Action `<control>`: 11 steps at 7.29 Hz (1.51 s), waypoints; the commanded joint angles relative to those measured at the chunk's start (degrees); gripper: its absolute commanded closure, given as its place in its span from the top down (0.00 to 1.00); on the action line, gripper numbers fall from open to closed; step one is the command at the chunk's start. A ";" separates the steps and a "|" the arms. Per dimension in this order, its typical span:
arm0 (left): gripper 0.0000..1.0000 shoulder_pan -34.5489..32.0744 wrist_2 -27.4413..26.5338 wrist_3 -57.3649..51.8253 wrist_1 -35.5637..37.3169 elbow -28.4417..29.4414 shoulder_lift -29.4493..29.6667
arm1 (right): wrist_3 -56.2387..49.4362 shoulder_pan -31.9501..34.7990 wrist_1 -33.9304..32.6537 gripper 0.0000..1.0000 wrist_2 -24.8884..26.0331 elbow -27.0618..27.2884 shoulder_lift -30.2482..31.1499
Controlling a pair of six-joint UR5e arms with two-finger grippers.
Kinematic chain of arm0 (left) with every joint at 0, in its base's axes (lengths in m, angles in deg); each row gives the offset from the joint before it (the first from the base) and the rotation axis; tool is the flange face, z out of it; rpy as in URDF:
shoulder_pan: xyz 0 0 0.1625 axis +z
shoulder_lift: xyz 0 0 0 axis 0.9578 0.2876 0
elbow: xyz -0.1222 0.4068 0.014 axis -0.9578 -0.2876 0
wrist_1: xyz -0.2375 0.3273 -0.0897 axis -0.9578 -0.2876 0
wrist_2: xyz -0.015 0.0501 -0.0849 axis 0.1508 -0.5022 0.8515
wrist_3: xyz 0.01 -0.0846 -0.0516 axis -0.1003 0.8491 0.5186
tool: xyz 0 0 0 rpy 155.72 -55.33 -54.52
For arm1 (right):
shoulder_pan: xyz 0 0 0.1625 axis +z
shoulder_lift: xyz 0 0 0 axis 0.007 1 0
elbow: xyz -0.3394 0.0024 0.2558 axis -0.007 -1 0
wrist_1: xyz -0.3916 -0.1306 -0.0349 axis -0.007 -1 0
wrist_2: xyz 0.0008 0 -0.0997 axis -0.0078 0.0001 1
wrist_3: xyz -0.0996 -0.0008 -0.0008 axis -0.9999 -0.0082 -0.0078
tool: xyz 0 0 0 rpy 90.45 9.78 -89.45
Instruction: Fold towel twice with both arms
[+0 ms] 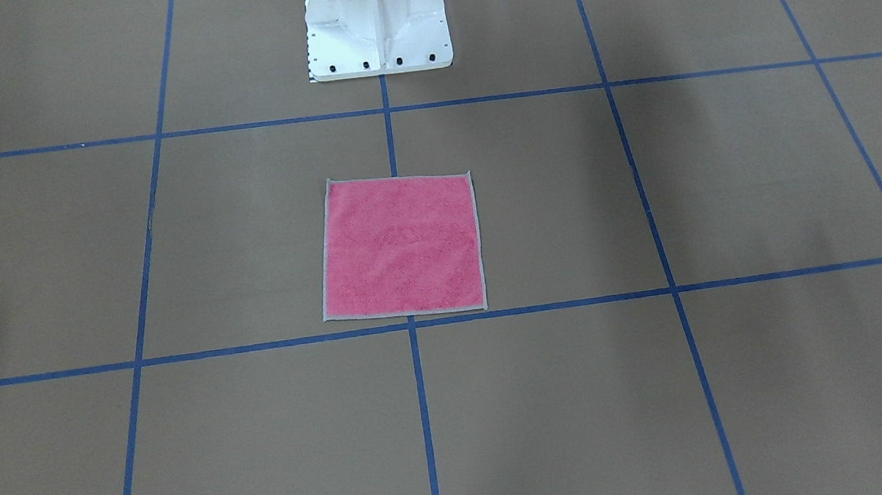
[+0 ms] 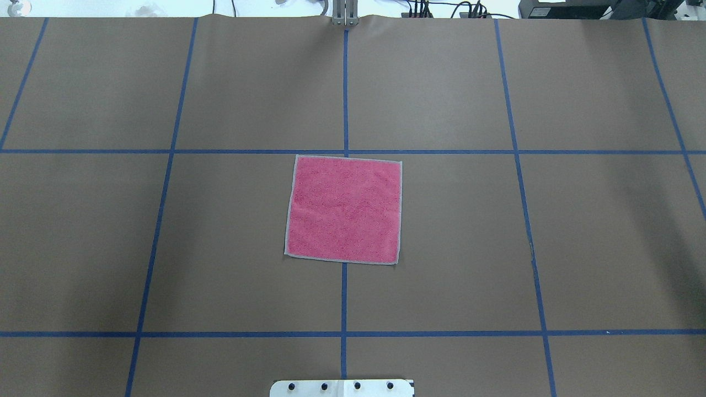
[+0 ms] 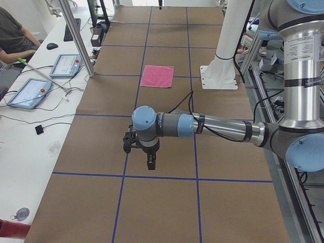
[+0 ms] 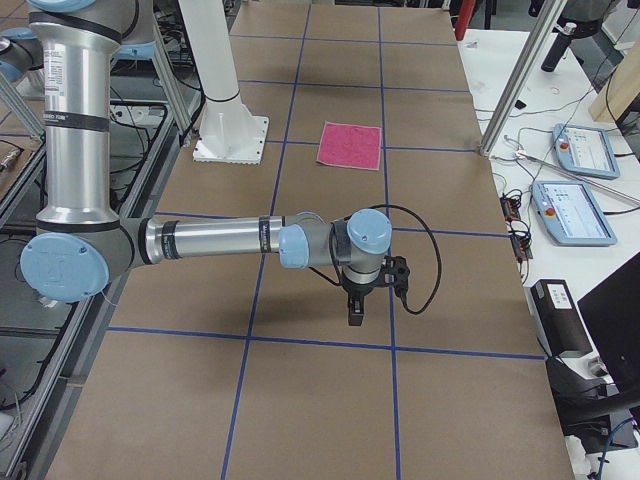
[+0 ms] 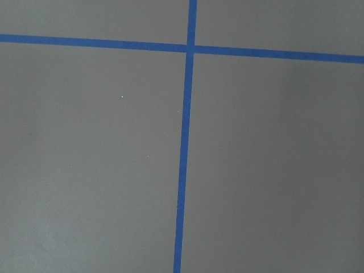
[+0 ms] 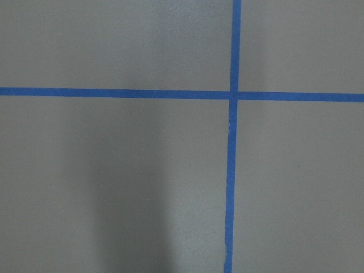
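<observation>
The towel (image 1: 400, 244) lies flat and unfolded, pink face up, with a light grey edge, at the table's centre (image 2: 345, 209). It looks small and far off in both side views (image 3: 157, 76) (image 4: 350, 145). My left gripper (image 3: 151, 164) shows only in the exterior left view. It points down over bare table, well short of the towel, and I cannot tell if it is open or shut. My right gripper (image 4: 355, 310) shows only in the exterior right view, also pointing down far from the towel, its state unreadable. Both wrist views hold only brown table and blue tape.
The brown table (image 2: 165, 248) carries a blue tape grid (image 2: 345, 333). The white pedestal base (image 1: 377, 25) stands behind the towel. An aluminium post (image 3: 76, 38), control tablets (image 3: 28, 92) and a seated person (image 3: 12, 33) are on the operators' side bench.
</observation>
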 commanded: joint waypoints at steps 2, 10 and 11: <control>1.00 0.01 -0.07 0.06 -1.18 -0.43 -0.07 | 0.31 -0.03 0.17 1.00 -0.45 0.26 0.01; 1.00 4.54 3.27 15.56 -8.52 -2.54 2.04 | 0.31 -1.53 0.43 1.00 -2.90 -1.05 -0.78; 1.00 6.49 3.27 25.45 -15.19 -2.62 2.13 | 0.57 -1.44 3.31 1.00 -2.91 -1.14 -0.17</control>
